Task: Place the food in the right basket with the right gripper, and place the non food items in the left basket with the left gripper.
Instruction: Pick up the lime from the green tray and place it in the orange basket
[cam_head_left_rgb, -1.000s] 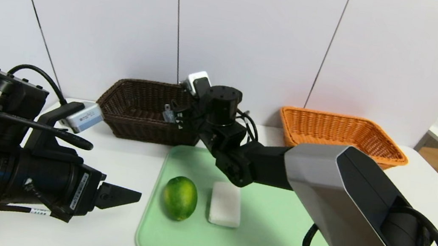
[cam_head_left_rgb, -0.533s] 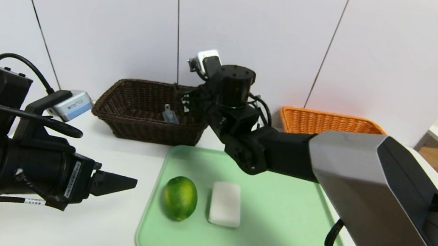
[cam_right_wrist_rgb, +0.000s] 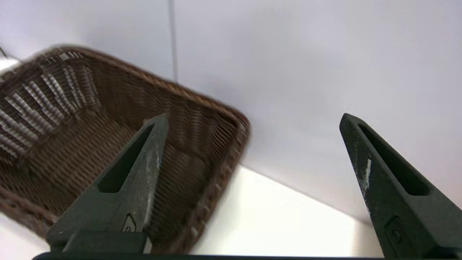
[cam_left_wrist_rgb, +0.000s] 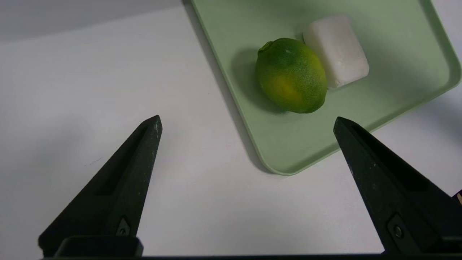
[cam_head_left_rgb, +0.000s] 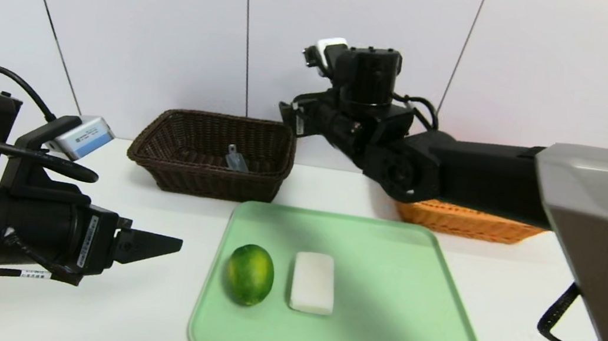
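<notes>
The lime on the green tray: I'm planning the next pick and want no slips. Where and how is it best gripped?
Grip the lime around its middle, coming from above with the jaws closing on its two long sides. It lies lengthwise and bulges at mid-length; the white block sits close by, so one jaw should probably slip carefully between them.

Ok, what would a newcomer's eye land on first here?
The right gripper, wide open by the dark basket, its arm stretching in across the orange basket. Then the bright green fruit beside the white block on the green tray.
</notes>
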Controlling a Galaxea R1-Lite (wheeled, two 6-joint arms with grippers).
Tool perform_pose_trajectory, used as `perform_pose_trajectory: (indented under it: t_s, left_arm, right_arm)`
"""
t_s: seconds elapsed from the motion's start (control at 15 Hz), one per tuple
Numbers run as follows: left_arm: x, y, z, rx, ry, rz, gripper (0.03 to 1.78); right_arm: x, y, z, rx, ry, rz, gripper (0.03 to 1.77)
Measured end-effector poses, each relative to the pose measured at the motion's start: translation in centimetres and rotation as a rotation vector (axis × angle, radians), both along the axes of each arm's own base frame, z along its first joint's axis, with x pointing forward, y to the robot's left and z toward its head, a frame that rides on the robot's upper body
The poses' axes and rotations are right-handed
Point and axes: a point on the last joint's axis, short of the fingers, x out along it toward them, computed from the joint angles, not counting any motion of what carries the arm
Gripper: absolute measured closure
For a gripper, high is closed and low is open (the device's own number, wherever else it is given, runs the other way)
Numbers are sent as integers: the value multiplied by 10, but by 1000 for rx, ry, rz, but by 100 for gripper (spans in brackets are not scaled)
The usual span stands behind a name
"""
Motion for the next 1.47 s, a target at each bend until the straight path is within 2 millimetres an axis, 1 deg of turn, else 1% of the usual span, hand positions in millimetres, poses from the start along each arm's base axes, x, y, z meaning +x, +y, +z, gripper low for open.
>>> perform_pose_trajectory:
  t_s: [0.2,0.33,0.47,0.67,0.87,1.2,1.47]
  left_arm:
    - [-1,0,1,-10,3,5,12]
    - [-2,0,2,-13,-2,6,12]
    - [-3,1,2,-15,-5,6,12]
    - [-3,1,3,-15,-9,5,12]
    - [-1,0,5,-15,-11,7,12]
    - [2,-1,1,-18,12,14,12]
    - [5,-2,1,-16,16,14,12]
  right_arm:
    - [-14,-23,18,-28,119,-29,14]
    - [-30,-38,27,-28,215,-47,13]
    - [-50,-52,32,-31,321,-66,12]
    - [-83,-73,31,-55,477,-96,11]
    - [-114,-96,25,-67,624,-144,11]
    - [-158,-130,14,-97,732,-188,11]
    - [-182,-155,14,-88,739,-212,11]
